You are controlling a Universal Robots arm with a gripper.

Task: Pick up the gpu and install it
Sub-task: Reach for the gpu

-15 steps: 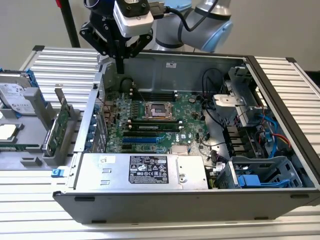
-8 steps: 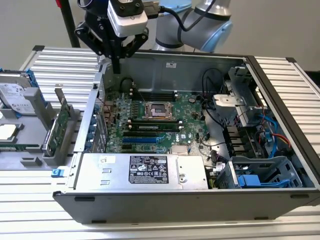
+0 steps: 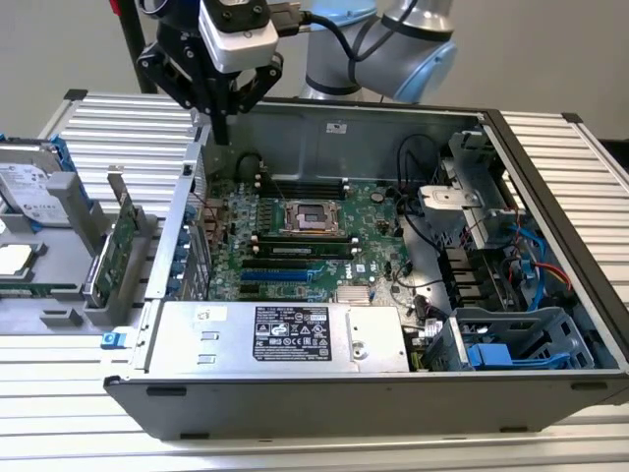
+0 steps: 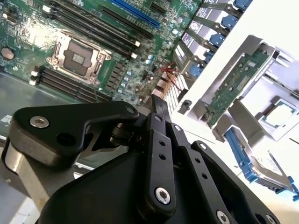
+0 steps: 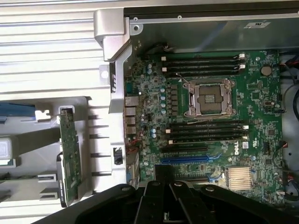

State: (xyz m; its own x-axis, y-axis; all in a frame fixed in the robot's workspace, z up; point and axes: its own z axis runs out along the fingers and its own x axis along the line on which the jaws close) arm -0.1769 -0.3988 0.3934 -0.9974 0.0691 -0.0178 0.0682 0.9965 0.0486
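The gpu [image 3: 115,248] stands on edge in a grey holder [image 3: 61,295] at the exterior view's left, outside the case, its green circuit board face showing. It also shows in both wrist views, as the gpu [image 4: 232,87] and the gpu [image 5: 69,156]. My gripper [image 3: 220,130] hangs above the back left corner of the open computer case [image 3: 324,413], higher than the gpu and behind it. Its fingers [image 4: 158,108] are pressed together with nothing between them. The gripper [image 5: 163,169] points down over the motherboard's edge by the rear ports.
Inside the case lie the motherboard [image 3: 305,236] with an open processor socket [image 5: 208,97], a blue expansion slot [image 5: 187,158] and a power supply [image 3: 285,334]. Drive cages with blue clips [image 3: 511,344] fill the right. A hard drive [image 3: 29,187] and a processor chip [image 3: 14,259] rest in the holder.
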